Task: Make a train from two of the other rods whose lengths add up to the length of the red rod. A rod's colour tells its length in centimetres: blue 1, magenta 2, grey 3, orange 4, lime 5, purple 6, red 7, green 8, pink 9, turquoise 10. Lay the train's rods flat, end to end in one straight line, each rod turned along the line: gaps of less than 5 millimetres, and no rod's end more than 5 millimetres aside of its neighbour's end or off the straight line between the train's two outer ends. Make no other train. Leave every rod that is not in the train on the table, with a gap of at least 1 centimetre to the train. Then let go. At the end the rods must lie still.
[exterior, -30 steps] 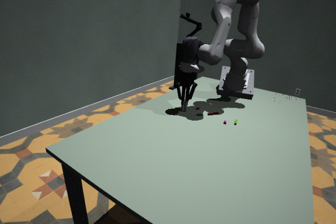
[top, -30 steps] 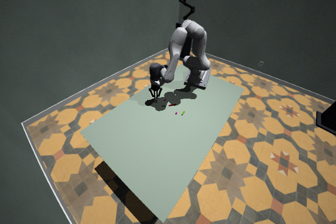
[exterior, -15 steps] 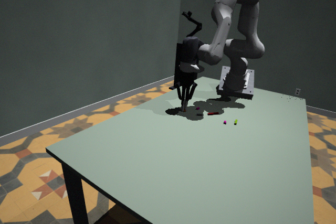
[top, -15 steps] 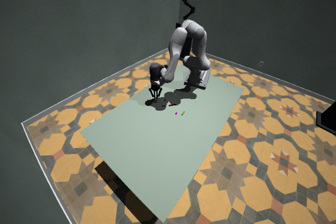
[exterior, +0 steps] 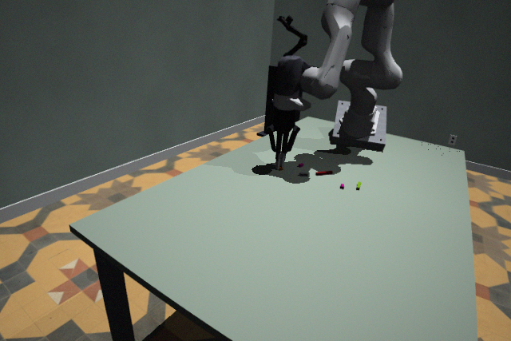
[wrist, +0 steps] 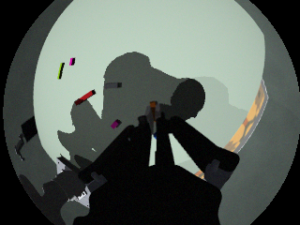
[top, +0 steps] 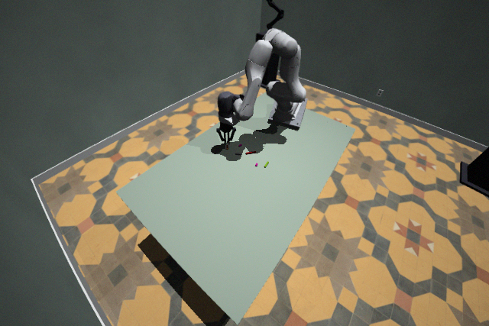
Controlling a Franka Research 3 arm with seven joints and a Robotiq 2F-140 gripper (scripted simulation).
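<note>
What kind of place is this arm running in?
Probably a robotics test room: a jointed arm is bolted by its base plate to a big pale green table, small coloured rods lie near its hand, plain dark walls behind.

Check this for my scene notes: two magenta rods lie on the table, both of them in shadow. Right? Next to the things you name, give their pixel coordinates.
Not quite: of the two on the table [top: 221, 215] [exterior: 288, 246] [wrist: 187, 52], one magenta rod [top: 240, 145] [exterior: 300, 164] [wrist: 115, 124] is in shadow; the other magenta rod [top: 256, 164] [exterior: 342, 185] [wrist: 72, 61] lies in light, as the top view shows.
</note>
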